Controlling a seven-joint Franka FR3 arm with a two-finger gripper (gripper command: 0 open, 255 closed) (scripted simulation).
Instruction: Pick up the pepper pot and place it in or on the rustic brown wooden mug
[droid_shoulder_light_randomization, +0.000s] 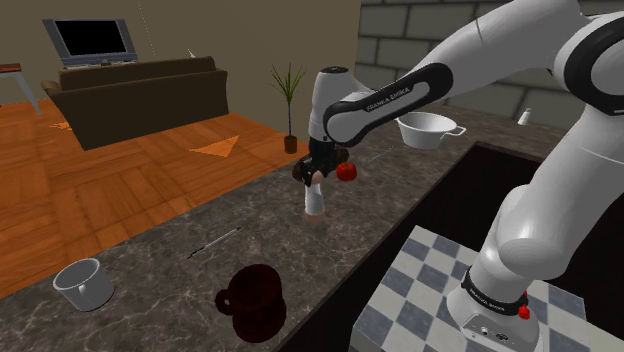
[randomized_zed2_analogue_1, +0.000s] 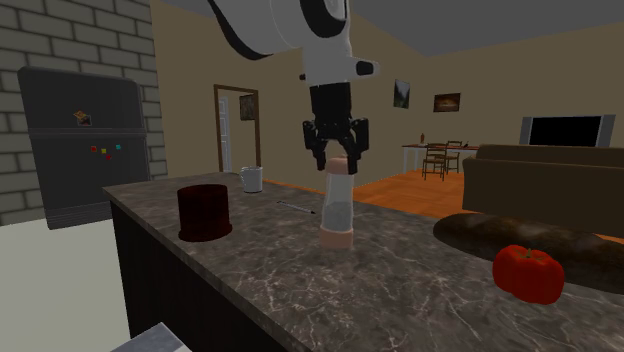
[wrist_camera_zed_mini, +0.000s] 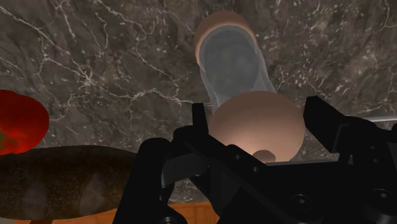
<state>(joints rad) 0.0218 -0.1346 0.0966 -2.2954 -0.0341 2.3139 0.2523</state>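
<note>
While the gripper (randomized_zed2_analogue_1: 339, 158) hangs straight down over the dark marbled counter (randomized_zed2_analogue_1: 400, 290), its two black fingers (wrist_camera_zed_mini: 200, 121) press in on either side of the rounded, skin-coloured cap of the pepper pot (randomized_zed2_analogue_1: 338, 205), pinching it at the very top. The pot is tall, with a clear body and a pale foot. It stands upright, and its base looks to rest on the counter, so the lift is judged not yet begun. The step in hand is the grasp itself, at or just past closure. Near the pot, toward the second exterior view's right, lie a red tomato (randomized_zed2_analogue_1: 527, 272) and a dark loaf (randomized_zed2_analogue_1: 480, 235), both apart from it. A thin utensil (randomized_zed2_analogue_1: 297, 207) lies on the other side. Well apart along the counter, at the second exterior view's left, sits the dark brown mug (randomized_zed2_analogue_1: 204, 212), upside down and mouth down, and a small pale vessel (randomized_zed2_analogue_1: 251, 179) stands just beyond it. Farther off are a sofa (randomized_zed2_analogue_1: 540, 175) and a television (randomized_zed2_analogue_1: 565, 130). The next move calls for a straight rise to clear the counter, then a carry over the utensil to the mug. The pot should be centred above the mug before lowering. A pot gripped this high may tip, so a slow carry seems wise.
</note>
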